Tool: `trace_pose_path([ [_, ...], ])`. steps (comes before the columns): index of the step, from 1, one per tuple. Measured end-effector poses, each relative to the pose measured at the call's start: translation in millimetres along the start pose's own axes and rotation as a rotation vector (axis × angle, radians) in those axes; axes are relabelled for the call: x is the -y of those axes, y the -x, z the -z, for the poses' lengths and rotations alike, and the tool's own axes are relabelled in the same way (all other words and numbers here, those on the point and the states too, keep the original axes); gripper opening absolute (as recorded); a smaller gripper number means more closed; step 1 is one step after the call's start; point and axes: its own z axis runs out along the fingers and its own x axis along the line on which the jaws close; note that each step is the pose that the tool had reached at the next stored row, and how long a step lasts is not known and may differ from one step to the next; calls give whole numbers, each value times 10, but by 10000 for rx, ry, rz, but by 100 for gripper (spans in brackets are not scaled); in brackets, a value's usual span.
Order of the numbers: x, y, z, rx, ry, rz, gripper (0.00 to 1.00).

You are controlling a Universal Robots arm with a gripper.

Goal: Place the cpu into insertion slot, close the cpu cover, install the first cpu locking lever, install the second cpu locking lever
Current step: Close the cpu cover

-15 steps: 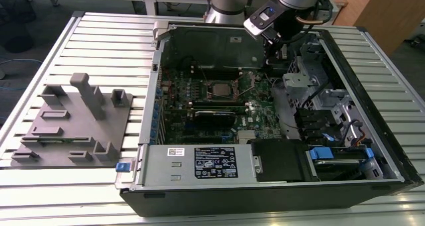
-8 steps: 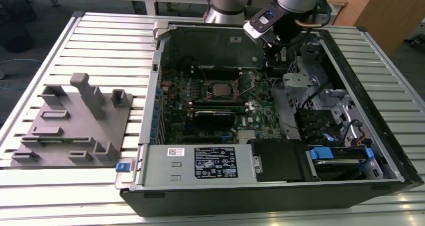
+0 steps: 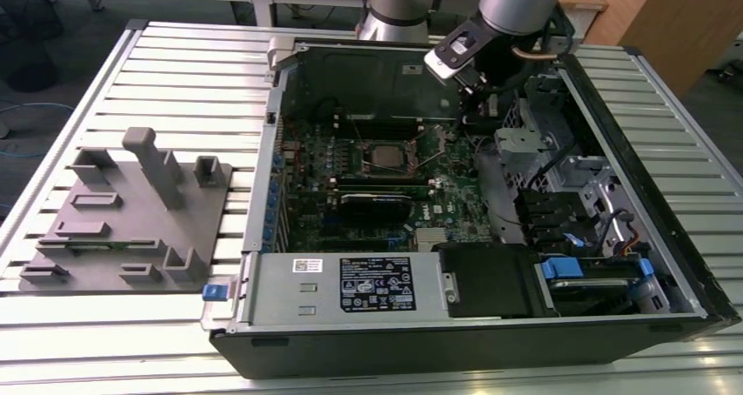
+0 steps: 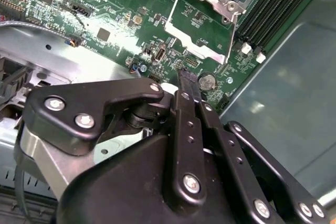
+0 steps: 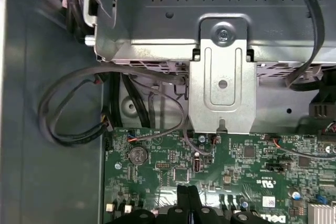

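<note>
- As the exterior view shows it, your gripper (image 3: 474, 99) hangs inside the computer case (image 3: 465, 353), near the cpu (image 3: 387, 154) seated in the insertion slot (image 3: 364, 162).
- In the second wrist view, your fingers (image 4: 184, 85) are pressed together and hold nothing. The cpu cover (image 4: 190, 38) looks swung open, so you likely have the cover and both levers left.
- In the first wrist view, a metal bracket (image 5: 223, 77) and loose cables (image 5: 68, 114) crowd the motherboard (image 5: 236, 166) edge.

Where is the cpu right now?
In the exterior view, the cpu sits in the insertion slot near the middle of the green motherboard inside the computer case.

Claw (image 4: 187, 81) closed, fingertips together
</note>
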Motion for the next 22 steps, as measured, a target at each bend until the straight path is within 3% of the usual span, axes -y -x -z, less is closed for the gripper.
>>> trace_pose_path([
  [4,-1,2,-28,-9,20,-412,11],
  [8,-1,2,-39,-13,21,-414,11],
  [17,-5,9,-186,-12,21,-414,11],
  [22,-5,10,-199,-12,21,-414,11],
])
